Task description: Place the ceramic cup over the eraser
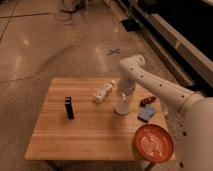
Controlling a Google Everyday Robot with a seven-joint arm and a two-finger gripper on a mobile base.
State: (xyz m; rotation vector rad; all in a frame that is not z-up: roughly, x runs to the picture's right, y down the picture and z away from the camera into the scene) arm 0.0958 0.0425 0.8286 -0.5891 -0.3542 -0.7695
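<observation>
On the left half of the table (pixel 90 135), a pale wooden top with a square edge, there's the eraser (pixel 69 107): a slim black block, taller than wide, standing upright on its own with bare wood all around it. A broad strip of open wood runs from it across the table's middle, and most of the front of the table is open boards too.

Moving to the table's centre, towards its back edge, a white bottle (pixel 104 92) lies on its side, slanting, with a label on its body. Just to the right of it, right of the table's centre, here's the cup (pixel 121 107): small, plain, white, tapered, smooth-looking. The gripper (pixel 122 99) sits directly above it, right at the cup's top, hanging from a white rounded arm (pixel 155 87) that bends in over the table's back right corner. Whether the gripper has actually closed on the cup, I can't tell; its tip merges with the cup's rim. The cup is well apart from the eraser.

On the table's right side, a small red object (pixel 147 101) lies near the edge, a flat blue pad (pixel 146 113) just in front of it. At the table's front right corner, a round orange plate (pixel 153 142) with ringed ridges hangs over the edge.
</observation>
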